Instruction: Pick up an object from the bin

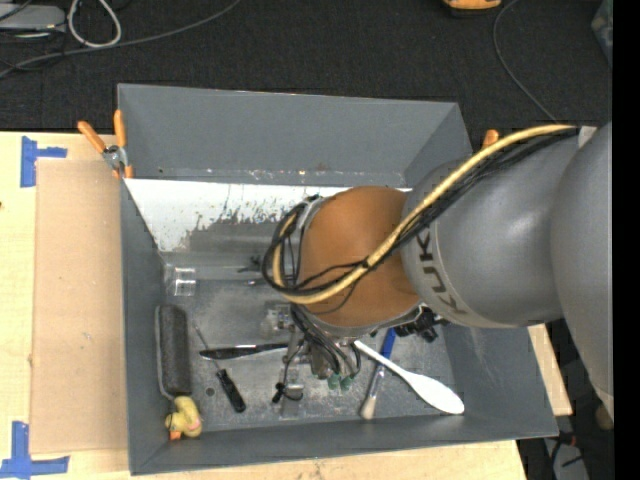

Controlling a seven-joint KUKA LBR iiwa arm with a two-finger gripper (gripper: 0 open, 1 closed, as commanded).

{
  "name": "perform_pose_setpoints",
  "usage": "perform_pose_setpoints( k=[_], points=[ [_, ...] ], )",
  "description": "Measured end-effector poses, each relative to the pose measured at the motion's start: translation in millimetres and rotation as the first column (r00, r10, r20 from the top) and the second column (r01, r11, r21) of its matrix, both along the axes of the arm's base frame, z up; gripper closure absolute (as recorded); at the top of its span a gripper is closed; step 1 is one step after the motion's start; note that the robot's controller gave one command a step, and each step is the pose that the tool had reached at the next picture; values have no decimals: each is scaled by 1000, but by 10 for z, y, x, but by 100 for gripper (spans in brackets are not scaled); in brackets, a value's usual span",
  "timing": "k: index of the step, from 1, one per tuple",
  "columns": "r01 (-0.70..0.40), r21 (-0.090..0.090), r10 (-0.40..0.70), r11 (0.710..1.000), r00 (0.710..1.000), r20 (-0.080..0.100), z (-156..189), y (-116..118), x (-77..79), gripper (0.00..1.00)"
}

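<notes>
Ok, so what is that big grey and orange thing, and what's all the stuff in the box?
The big grey thing is a robot arm reaching in from the right. The orange dome and the cables are parts of it. The camera looks down from above, a bit from one side.

Under the dome hangs its tool, the part that grabs. It is low over the middle of the grey metal bin. I cannot tell whether it holds anything.

Small things lie on the bin's floor: a white spoon to the tool's right, a thin black utensil and a short black stick to its left, a long dark brush-like thing by the left wall, a little yellow toy in the near left corner, and a clear cup further back.
</notes>
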State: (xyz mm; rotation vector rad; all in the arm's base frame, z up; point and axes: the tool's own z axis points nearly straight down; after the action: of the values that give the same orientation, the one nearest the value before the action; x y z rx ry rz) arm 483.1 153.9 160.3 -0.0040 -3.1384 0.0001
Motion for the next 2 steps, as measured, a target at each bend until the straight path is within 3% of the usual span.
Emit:
perform_pose_setpoints(
  k=[1,2],
  points=[
    [21,2,-21,1000,1000,5,-804,-420,614,0],
    [-102,4,102,995,995,6,-909,-548,770,0]
  ],
)
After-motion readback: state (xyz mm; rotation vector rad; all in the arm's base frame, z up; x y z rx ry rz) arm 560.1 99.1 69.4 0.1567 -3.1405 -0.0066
